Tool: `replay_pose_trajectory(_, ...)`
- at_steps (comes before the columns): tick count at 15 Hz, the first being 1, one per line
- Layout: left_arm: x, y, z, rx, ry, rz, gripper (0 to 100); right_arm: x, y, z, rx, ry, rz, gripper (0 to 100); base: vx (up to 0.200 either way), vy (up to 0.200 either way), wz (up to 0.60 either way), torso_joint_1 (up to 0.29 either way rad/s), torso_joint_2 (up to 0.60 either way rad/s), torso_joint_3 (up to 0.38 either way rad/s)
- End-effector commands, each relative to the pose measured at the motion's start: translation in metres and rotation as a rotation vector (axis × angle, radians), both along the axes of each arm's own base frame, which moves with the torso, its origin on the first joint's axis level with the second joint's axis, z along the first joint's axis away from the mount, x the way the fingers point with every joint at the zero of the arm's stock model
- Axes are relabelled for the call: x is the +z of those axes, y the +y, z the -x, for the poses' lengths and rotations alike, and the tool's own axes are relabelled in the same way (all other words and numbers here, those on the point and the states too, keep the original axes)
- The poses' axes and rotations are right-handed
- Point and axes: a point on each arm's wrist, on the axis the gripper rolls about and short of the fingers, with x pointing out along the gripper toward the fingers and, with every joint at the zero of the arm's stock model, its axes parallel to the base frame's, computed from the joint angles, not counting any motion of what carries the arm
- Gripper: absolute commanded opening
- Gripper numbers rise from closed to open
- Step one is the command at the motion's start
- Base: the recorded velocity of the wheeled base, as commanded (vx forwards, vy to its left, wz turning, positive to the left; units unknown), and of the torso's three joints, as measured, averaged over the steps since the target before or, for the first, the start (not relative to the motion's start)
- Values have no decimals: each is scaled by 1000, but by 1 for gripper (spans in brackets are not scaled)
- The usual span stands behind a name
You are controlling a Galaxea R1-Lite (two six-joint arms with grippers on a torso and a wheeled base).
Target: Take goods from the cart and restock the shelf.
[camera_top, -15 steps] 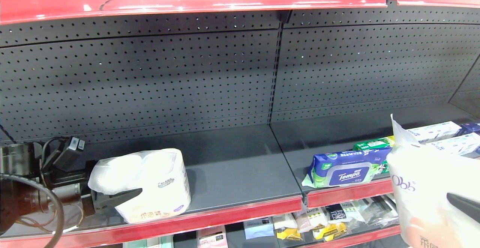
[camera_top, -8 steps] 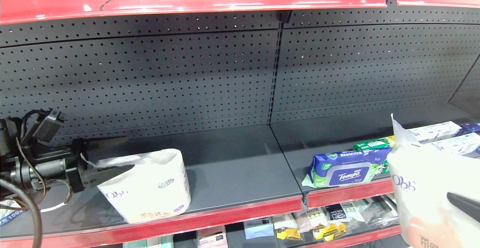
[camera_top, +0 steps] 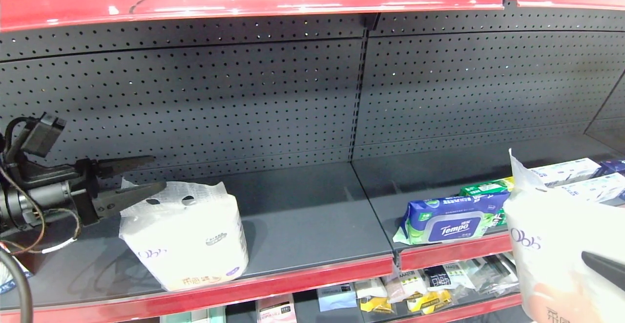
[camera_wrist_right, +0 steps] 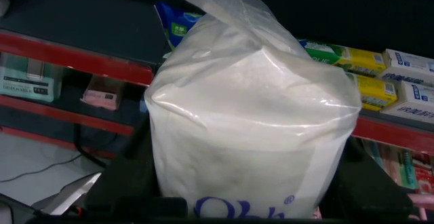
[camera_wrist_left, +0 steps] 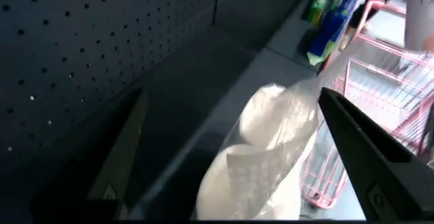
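- Dark pegboard [camera_top: 219,103] backs a grey shelf [camera_top: 302,225] with a red front lip, split by a middle post [camera_top: 359,93].
- Left of the post, a white pack of toilet paper [camera_top: 190,235] stands upright at the front lip, with small purple and orange print low on its wrapper and a punched plastic flap on top.
- The left gripper [camera_top: 160,171] is farther left of the post, level with that flap. Its jaws are spread wide and the flap lies loose between them; whether the lower finger touches it cannot be told.
- Bare shelf runs from this pack to the post.
- Just right of the post lies a blue wipes pack [camera_top: 447,223] with a printed lid label. A green pack [camera_top: 486,187] and pale boxes [camera_top: 566,170] lie beyond it.
- Far right of the post, in front of the shelf, the right gripper [camera_wrist_right: 247,149] clamps a second toilet paper pack [camera_top: 561,259] by its sides; the wrapper carries blue lettering.
- A pink wire cart [camera_wrist_left: 386,81] stands below the shelf front.
- The lower shelf [camera_top: 454,313] under the post holds small packets.
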Motion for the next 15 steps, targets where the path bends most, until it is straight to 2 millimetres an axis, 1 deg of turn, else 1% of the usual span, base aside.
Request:
replay_pose_trajectory(1, 12, -2, 6, 35, 5, 22, 100, 0, 0, -1, 2, 3, 0, 0, 0, 0, 0, 0, 0, 0)
replay_pose_trajectory(5, 21, 0, 2, 77, 5, 35, 100, -2, 0, -1, 3, 9, 0, 0, 0, 0, 0, 0, 0, 0)
replay_pose_trajectory(6, 22, 1, 0, 135, 5, 25, 100, -1, 0, -2, 3, 9, 0, 0, 0, 0, 0, 0, 0, 0)
replay_pose_trajectory(10, 17, 4, -2, 431, 26, -33, 100, 0, 0, -4, 2, 15, -3, 0, 0, 0, 0, 0, 0, 0)
replay_pose_trajectory(11, 16, 4, -2, 555, 32, -61, 100, -1, 0, -6, 4, 18, -3, 0, 0, 0, 0, 0, 0, 0)
replay_pose_trajectory(12, 19, 3, 0, 727, 31, -89, 100, 0, 0, -10, 4, 12, -3, 0, 0, 0, 0, 0, 0, 0)
replay_pose_trajectory(13, 22, 3, 1, 801, 25, -88, 100, 0, 0, -13, 3, 8, -6, 0, 0, 0, 0, 0, 0, 0)
replay_pose_trajectory(14, 30, 0, 8, 881, 19, -64, 100, 0, 1, -18, 3, -9, -6, 0, 0, 0, 0, 0, 0, 0)
replay_pose_trajectory(15, 33, -2, 19, 908, 28, -70, 100, 0, 0, -21, 0, -20, -6, 0, 0, 0, 0, 0, 0, 0)
